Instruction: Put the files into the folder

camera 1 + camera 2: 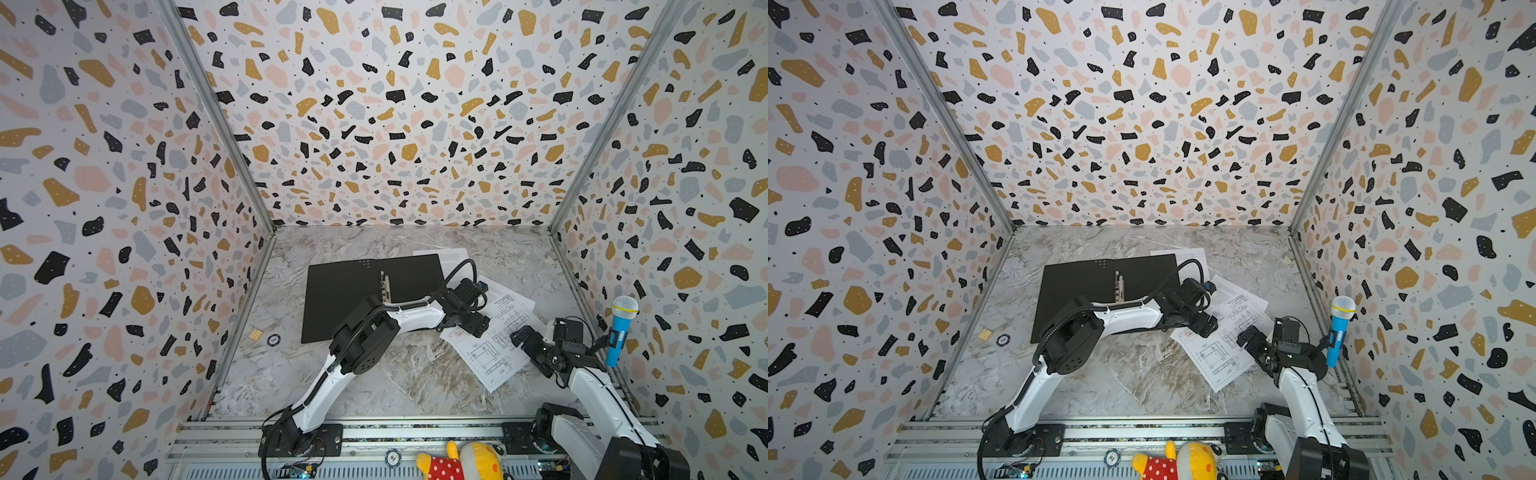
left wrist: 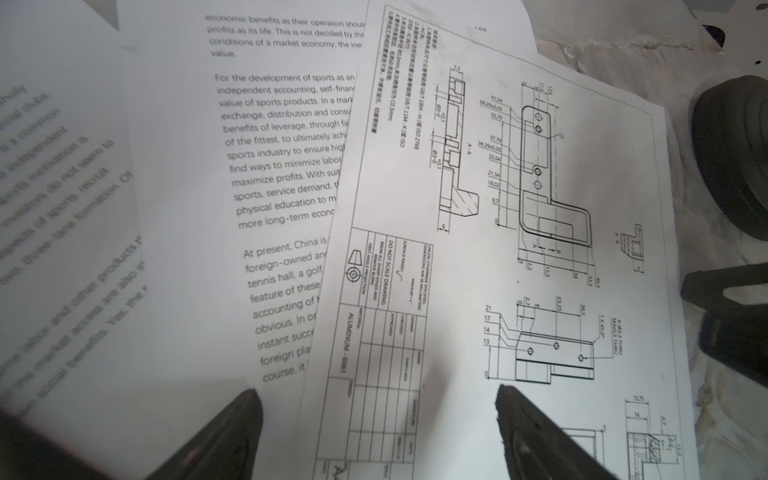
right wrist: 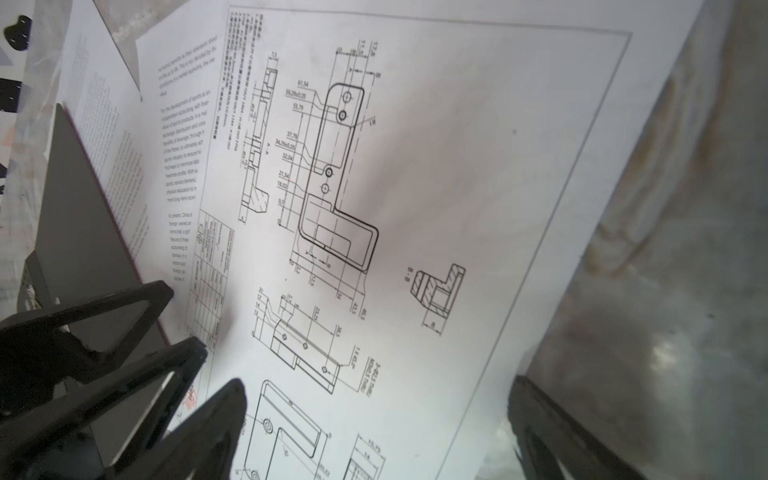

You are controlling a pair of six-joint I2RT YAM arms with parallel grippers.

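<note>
The folder (image 1: 349, 295) (image 1: 1077, 293) lies open on the marble table, black inside up, with its metal clip (image 1: 385, 286) along the spine. The files lie fanned to its right: a drawing sheet (image 1: 492, 357) (image 2: 552, 257) (image 3: 478, 166) on top, a text sheet (image 1: 509, 296) (image 2: 274, 145) beneath it, and another text sheet (image 1: 453, 258) partly tucked under the folder's far right corner. My left gripper (image 1: 478, 326) (image 2: 376, 399) reaches across and hovers open just over the drawing sheet's near-left edge. My right gripper (image 1: 524, 336) (image 3: 376, 390) stands open at that sheet's right edge, holding nothing.
A blue toy microphone (image 1: 621, 328) stands against the right wall. A poker chip (image 1: 273, 340) and a small wooden block (image 1: 255, 334) lie near the left wall. A plush toy (image 1: 461, 461) sits on the front rail. Patterned walls close in three sides.
</note>
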